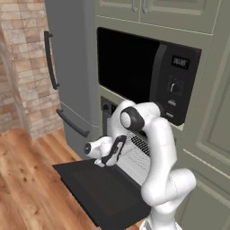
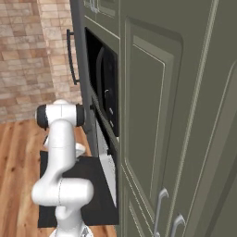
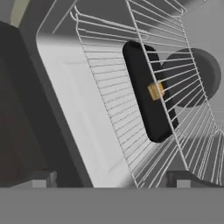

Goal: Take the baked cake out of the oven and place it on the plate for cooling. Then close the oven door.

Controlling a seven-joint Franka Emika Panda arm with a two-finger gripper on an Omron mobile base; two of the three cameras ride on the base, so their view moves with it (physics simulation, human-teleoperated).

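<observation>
Oven door (image 1: 101, 191) is dropped flat open w/ the hand (image 1: 109, 155) just above it, at the oven (image 1: 134, 155) mouth. Hand (image 3: 111, 181) wide open, nothing held. Hand view: dark oblong tray (image 3: 148, 92) w/ small yellowish piece (image 3: 155, 91) sits on wire rack (image 3: 113, 109) inside.

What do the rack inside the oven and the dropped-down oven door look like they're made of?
The rack looks like thin bare metal wire: pale, glossy parallel rods you can see through. The oven door looks like a flat black panel, perhaps dark glass or enamelled metal; its matte, even surface in this rendering leaves that open.
</observation>
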